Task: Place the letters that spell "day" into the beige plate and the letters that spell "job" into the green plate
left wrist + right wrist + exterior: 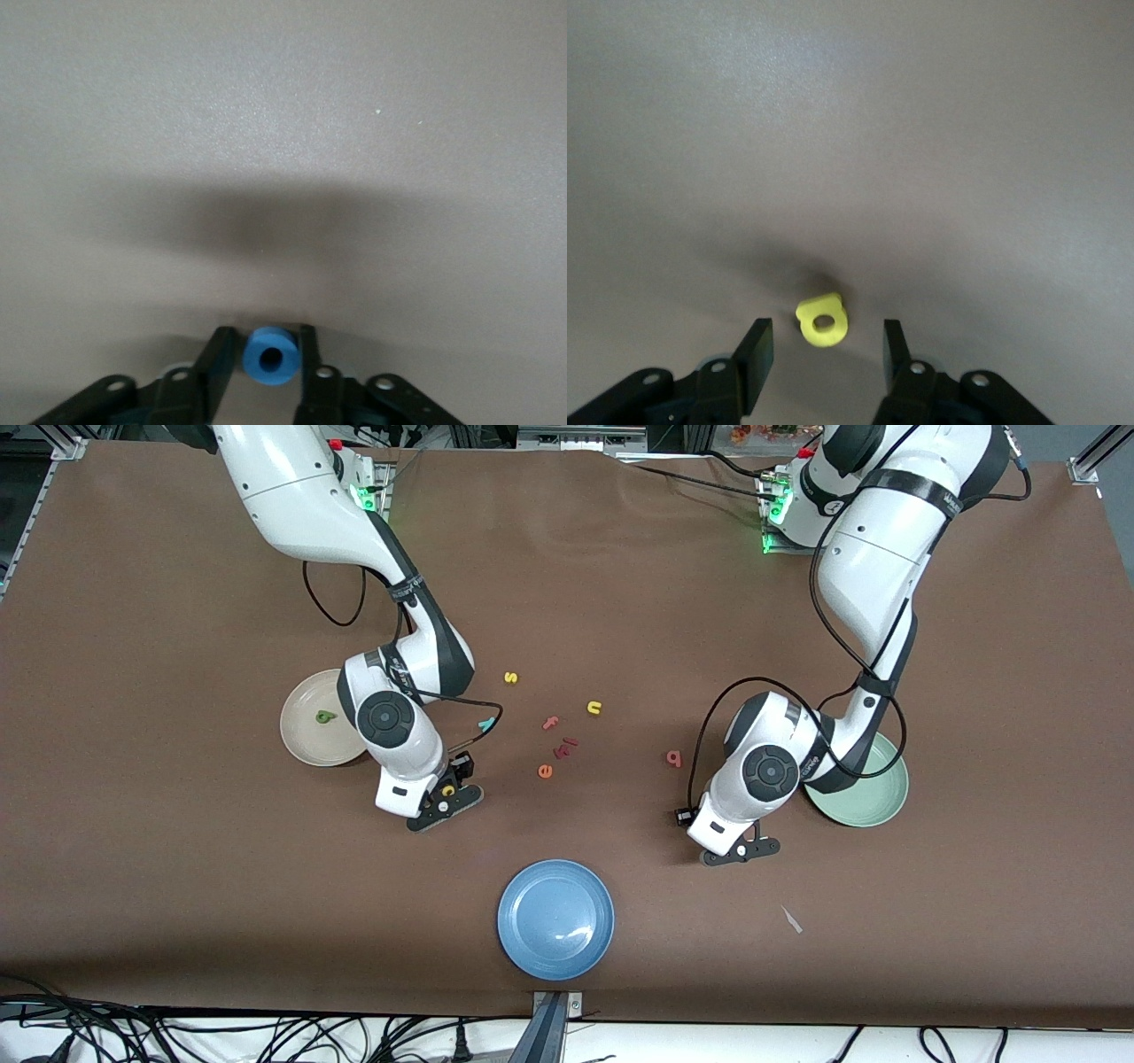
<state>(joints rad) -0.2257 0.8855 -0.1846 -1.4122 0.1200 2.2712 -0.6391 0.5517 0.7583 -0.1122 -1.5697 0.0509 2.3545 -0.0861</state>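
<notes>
Your blue o (269, 357) sits at the bottom centre of the left wrist view, the left gripper (266, 354) still closing on it; once it grips, lift toward the green plate (873, 793). The right gripper (826, 347) is still coming down to the yellow a (821, 320), fingers apart: go on down, close, then carry it to the beige plate (306, 746).

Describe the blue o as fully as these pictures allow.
The blue o is a small, thick ring that looks like matte foam, with a round hole through its middle. It sits between the fingers of the left gripper, which flank it closely on both sides; whether they press it cannot be told. It appears only in the left wrist view, low against the brown table. The arm hides it from the front camera.
</notes>
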